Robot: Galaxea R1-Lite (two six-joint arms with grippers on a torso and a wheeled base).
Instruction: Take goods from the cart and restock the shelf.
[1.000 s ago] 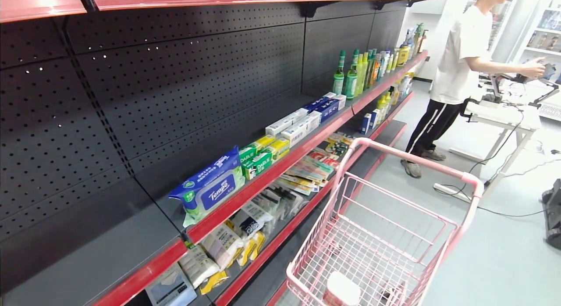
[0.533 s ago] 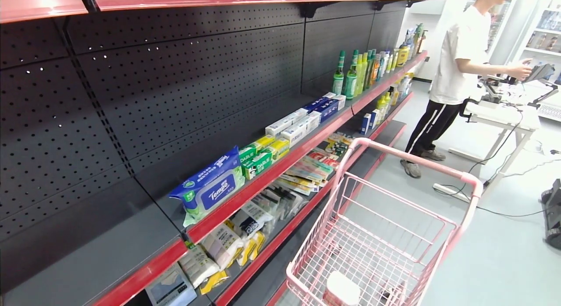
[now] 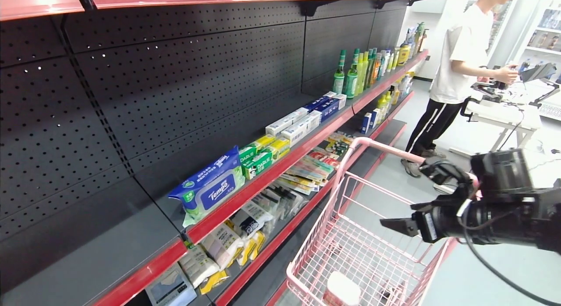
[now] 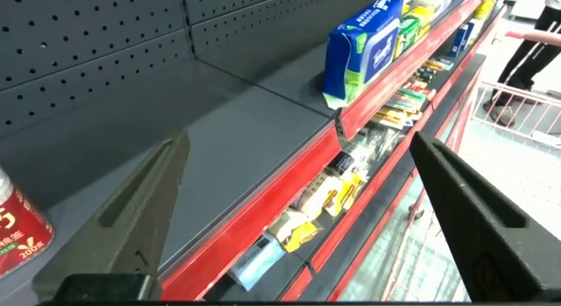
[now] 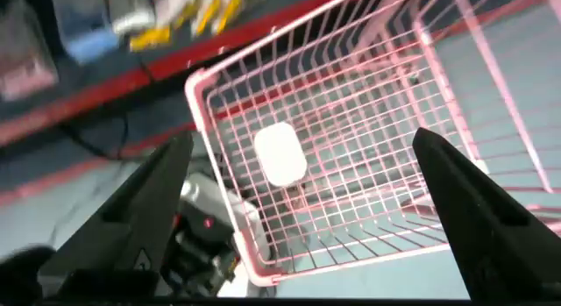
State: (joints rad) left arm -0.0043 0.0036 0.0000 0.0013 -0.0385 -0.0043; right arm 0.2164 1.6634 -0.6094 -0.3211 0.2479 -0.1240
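The pink wire cart (image 3: 350, 183) stands in front of the shelf, and a white round-topped item (image 3: 342, 290) lies in its basket. My right gripper (image 3: 414, 196) hangs open above the cart's right side, nothing between its fingers. From the right wrist view the white item (image 5: 280, 154) lies in the cart (image 5: 412, 113) below the open gripper (image 5: 301, 141). My left gripper (image 4: 298, 139) is open over the bare grey shelf board (image 4: 228, 139), with a blue wipes pack (image 4: 364, 39) further along. A red and white item (image 4: 17, 231) stands on the board at the view's edge.
The middle shelf (image 3: 101, 249) carries a blue wipes pack (image 3: 210, 183), toothpaste boxes (image 3: 263, 154) and green bottles (image 3: 350, 76); its left stretch is bare. Packets fill the lower shelf (image 3: 228, 244). A white table (image 3: 504, 115) stands to the right, past the cart.
My right arm has come into the head view from the right and now hangs over the cart. The cart and shelf goods have not moved.
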